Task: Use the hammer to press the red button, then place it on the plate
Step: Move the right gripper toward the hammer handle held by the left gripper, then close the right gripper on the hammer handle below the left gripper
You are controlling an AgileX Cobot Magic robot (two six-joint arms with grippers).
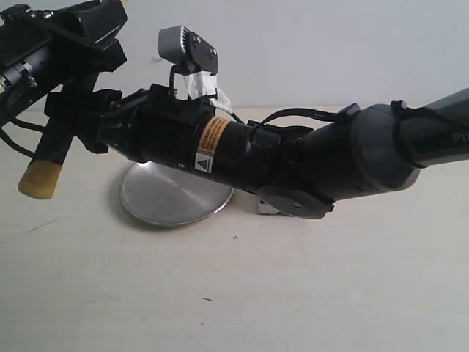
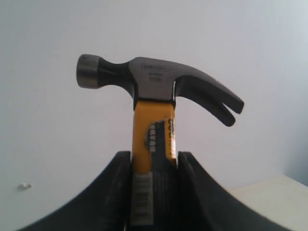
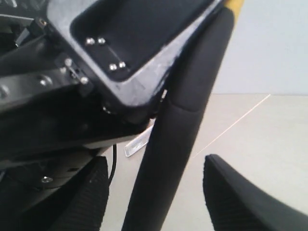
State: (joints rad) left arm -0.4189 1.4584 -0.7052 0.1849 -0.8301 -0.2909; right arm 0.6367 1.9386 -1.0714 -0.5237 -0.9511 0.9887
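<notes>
We count two arms, one plate, one hammer. The right arm (image 1: 352,158) bears an orange warning label (image 1: 211,144), too small to read. The plate (image 1: 172,198) lies under it. The left gripper (image 2: 154,159) clamps the raised hammer (image 2: 154,82) by its handle; the stamp on the head is illegible. The right gripper (image 3: 155,161) is spread wide around the handle without touching it.

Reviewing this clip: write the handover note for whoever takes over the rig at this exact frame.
Left gripper: jaws shut on the small claw hammer with black and yellow handle, held in the air, handle end down.
Right gripper: jaws open either side of the handle, not closed.
Round silver metal plate: on the table, bare where visible.
Red button: not visible, probably behind the right arm; pressed or not, cannot tell.
Left to do: hammer is not yet on the plate.
</notes>
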